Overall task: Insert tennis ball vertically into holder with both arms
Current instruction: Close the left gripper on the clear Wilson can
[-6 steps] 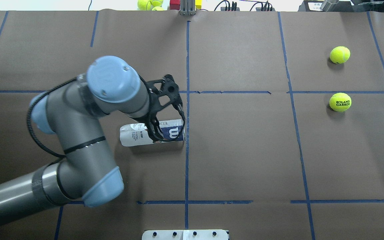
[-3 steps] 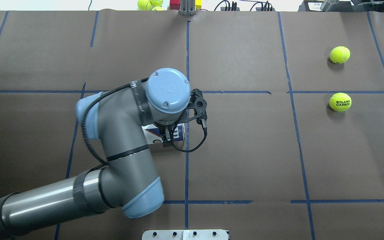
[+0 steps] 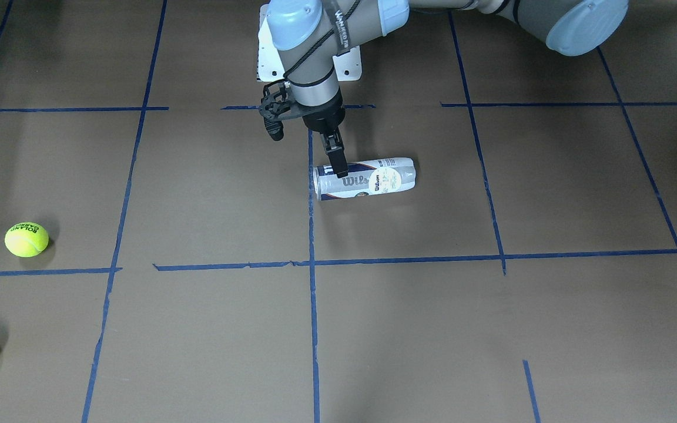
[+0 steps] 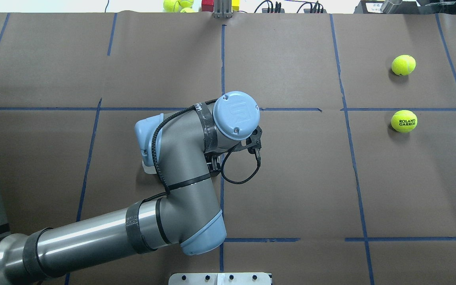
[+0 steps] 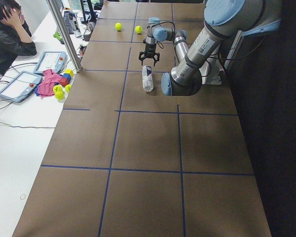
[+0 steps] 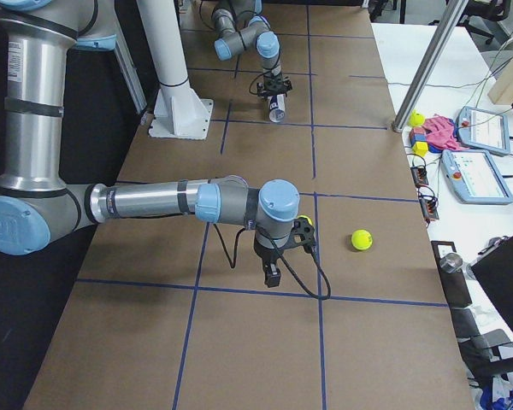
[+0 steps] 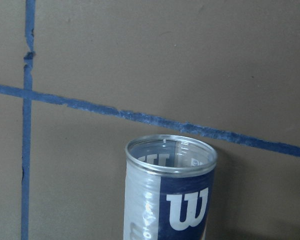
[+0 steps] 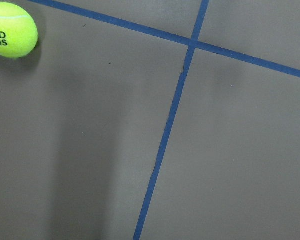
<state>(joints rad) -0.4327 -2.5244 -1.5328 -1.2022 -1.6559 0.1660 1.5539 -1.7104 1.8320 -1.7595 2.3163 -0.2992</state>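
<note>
The holder (image 3: 374, 179) is a clear can with a navy Wilson label. It lies on its side on the brown table, open end toward the centre line. My left gripper (image 3: 339, 167) points down over that open end and looks open. One finger (image 3: 336, 154) shows in front of the can. The left wrist view shows the open rim (image 7: 170, 152) and no fingers. In the overhead view my left arm hides all but the can's end (image 4: 147, 168). Two tennis balls (image 4: 403, 65) (image 4: 404, 121) lie far right. My right gripper (image 6: 273, 278) shows only in the exterior right view, near them; I cannot tell its state.
The Roland Garros ball (image 8: 10, 30) is at the right wrist view's top left. Spare balls and coloured blocks (image 4: 178, 4) sit beyond the table's far edge. A white pedestal (image 6: 175, 85) stands on the robot's side. An operator (image 5: 5, 34) sits beside the table.
My left arm has swept right across the holder and turned its wrist downward over the open end. It now covers most of the can in the overhead view. The can and balls have not moved.
</note>
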